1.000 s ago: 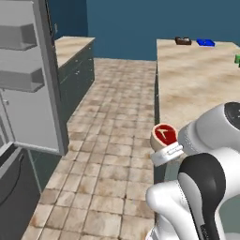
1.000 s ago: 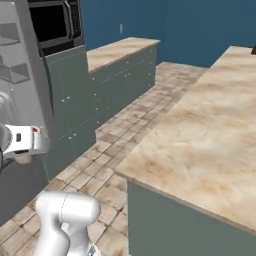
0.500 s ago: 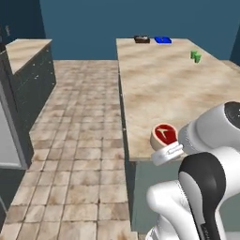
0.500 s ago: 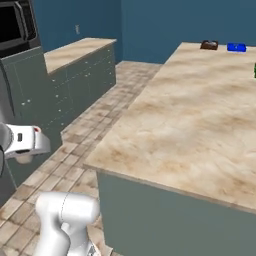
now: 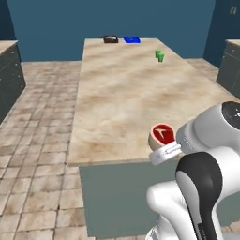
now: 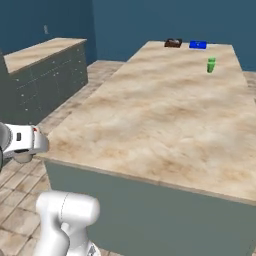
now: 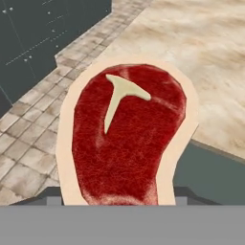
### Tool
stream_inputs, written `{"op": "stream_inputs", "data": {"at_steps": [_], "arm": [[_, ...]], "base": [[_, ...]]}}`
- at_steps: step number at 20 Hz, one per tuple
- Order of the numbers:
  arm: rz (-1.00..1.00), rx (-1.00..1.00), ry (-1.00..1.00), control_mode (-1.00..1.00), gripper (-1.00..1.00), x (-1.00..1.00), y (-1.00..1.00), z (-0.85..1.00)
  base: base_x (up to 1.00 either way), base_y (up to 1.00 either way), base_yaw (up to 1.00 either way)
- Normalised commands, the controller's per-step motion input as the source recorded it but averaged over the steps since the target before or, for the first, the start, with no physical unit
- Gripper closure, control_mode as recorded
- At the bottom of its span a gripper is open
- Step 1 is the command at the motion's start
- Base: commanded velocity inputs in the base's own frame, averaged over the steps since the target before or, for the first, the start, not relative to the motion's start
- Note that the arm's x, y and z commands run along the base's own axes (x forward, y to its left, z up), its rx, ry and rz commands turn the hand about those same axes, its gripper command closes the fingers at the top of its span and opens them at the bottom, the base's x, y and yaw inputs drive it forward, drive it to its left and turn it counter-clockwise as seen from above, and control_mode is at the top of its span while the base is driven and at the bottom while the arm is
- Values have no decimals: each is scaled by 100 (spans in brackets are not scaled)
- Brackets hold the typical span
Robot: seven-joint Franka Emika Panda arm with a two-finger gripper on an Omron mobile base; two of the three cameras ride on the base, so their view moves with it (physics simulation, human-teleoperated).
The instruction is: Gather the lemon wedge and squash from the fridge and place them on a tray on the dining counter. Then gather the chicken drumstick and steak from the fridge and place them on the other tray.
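Observation:
The steak (image 7: 127, 139), red with a pale fat rim and a T-shaped bone, stands upright in my gripper (image 5: 162, 142), which is shut on its lower end. The steak (image 5: 162, 134) hangs just above the near edge of the long dining counter (image 5: 122, 93). At the counter's far end lie two small flat things, one dark brown (image 5: 110, 39) and one blue (image 5: 131, 40), too small to tell whether they are the trays. The lemon wedge, squash, chicken drumstick and fridge are out of view.
Two small green objects stand on the counter's far right part, also seen as the green objects (image 6: 211, 65). Grey base cabinets (image 6: 45, 80) run along the left wall. Tiled floor (image 5: 37, 117) lies between them and the counter.
The base has turned, so the whole picture swung from the fridge and floor onto the dining counter, now straight ahead. The steak stays in the gripper as before.

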Motion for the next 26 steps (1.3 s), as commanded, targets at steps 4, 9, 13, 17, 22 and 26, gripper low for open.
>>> {"op": "stream_inputs", "data": {"at_steps": [4,9,13,17,22,26], "arm": [[0,0,0,100,100,0,0,0],[0,0,0,100,100,0,0,0],[0,0,0,100,100,0,0,0],[0,0,0,100,100,0,0,0],[0,0,0,100,100,0,0,0],[0,0,0,100,100,0,0,0]], "base": [[-5,-100,-19],[-1,-100,-17],[0,-100,-15],[0,-100,-14],[9,-100,-13],[33,-100,-10]]}}
